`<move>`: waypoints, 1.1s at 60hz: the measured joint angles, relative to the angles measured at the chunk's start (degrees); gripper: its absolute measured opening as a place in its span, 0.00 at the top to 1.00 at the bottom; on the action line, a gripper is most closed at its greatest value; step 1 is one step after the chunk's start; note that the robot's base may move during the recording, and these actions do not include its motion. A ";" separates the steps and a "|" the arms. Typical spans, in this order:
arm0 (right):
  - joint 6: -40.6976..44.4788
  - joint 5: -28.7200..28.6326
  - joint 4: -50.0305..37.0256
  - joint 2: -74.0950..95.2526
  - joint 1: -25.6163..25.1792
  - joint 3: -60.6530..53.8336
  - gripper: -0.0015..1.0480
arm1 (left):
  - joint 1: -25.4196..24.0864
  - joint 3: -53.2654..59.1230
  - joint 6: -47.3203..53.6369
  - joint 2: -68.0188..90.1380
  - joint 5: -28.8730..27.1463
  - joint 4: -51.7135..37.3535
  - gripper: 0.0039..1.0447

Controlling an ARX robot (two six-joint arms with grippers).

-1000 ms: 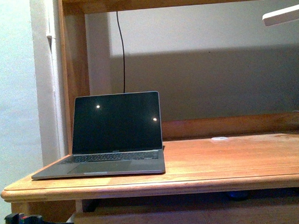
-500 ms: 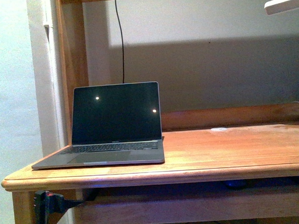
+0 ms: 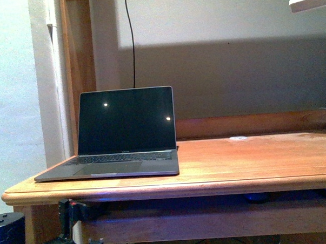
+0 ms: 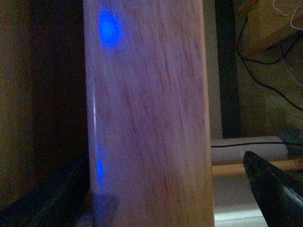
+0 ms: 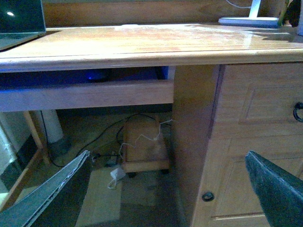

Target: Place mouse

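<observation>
— Since a second ago the desk (image 3: 251,161) is seen shifted upward in the front view. The dark part of the left arm (image 3: 75,211) is moved from the bottom corner to just under the desk's front edge. Where is the mouse found?

— A small dark domed shape, taken to be the mouse (image 5: 97,75), is seen in the slot beneath the desktop, lit by a blue glow. More cannot be told of it.

— Is it held?

— It is touched by neither gripper. The left gripper (image 4: 165,158) is held spread, and the wooden front board under the desktop, marked with blue reflections, is seen close ahead, between its fingers (image 4: 272,187). The right gripper (image 5: 168,153) is likewise spread wide, nothing is pinched in it, and it is faced toward the space under the desk.

— What is set around?

— An open laptop (image 3: 125,135), its screen dark, is placed on the desk's left end. A small flat white disc (image 3: 239,137) is laid well apart from it, near the back rail. A white lamp head (image 3: 309,1) is seen at the upper right, and a white lamp base (image 5: 248,21) is stood at the desk's far right. A black cable (image 3: 132,42) is hung down the wall behind the laptop. Below, a drawer front (image 5: 260,109) is seen on the right, and a small wooden box (image 5: 144,146) is left on the floor.
</observation>
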State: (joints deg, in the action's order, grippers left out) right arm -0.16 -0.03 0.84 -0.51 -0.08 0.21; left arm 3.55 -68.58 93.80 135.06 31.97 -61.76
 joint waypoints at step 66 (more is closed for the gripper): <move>0.00 0.00 0.00 0.00 0.00 0.00 0.07 | 6.54 12.90 -32.37 -29.92 0.68 58.82 0.07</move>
State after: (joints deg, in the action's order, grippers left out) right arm -0.16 -0.03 0.84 -0.51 -0.08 0.21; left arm 10.09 -55.68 61.43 105.14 32.64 -2.94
